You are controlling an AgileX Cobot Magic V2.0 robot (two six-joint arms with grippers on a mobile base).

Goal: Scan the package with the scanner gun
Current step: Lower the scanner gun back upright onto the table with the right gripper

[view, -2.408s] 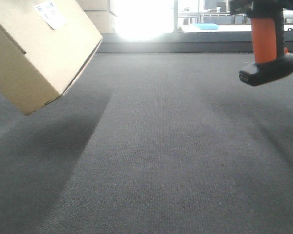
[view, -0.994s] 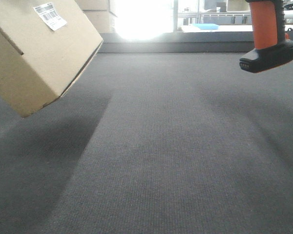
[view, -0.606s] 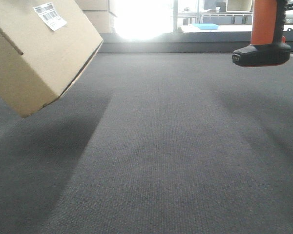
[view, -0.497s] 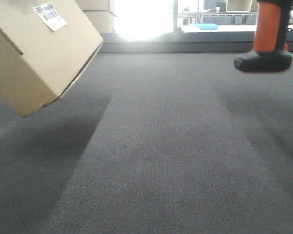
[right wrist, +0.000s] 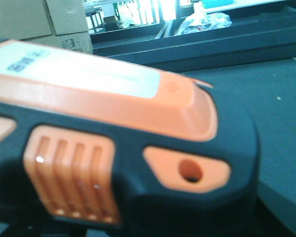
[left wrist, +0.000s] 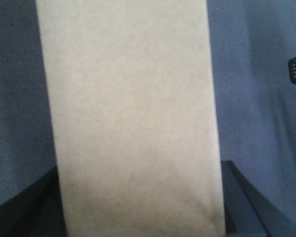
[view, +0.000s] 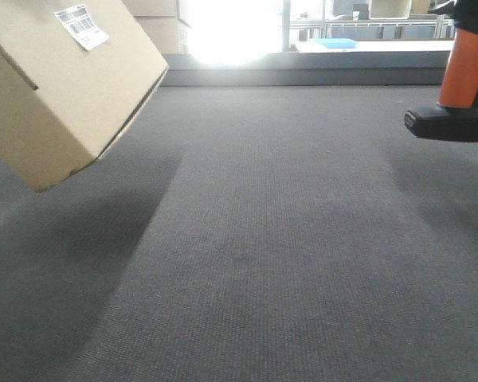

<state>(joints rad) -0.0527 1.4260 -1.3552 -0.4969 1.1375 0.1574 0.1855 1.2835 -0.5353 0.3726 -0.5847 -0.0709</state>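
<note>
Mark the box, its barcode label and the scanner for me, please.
box (view: 72, 87): front view, on the broad face below the label.
barcode label (view: 81, 24): front view, middle of the white sticker.
scanner (view: 464, 76): front view, on the orange handle above the black base.

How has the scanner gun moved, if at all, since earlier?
Yes. The scanner gun has shifted right, farther from the blue object at the window.
</note>
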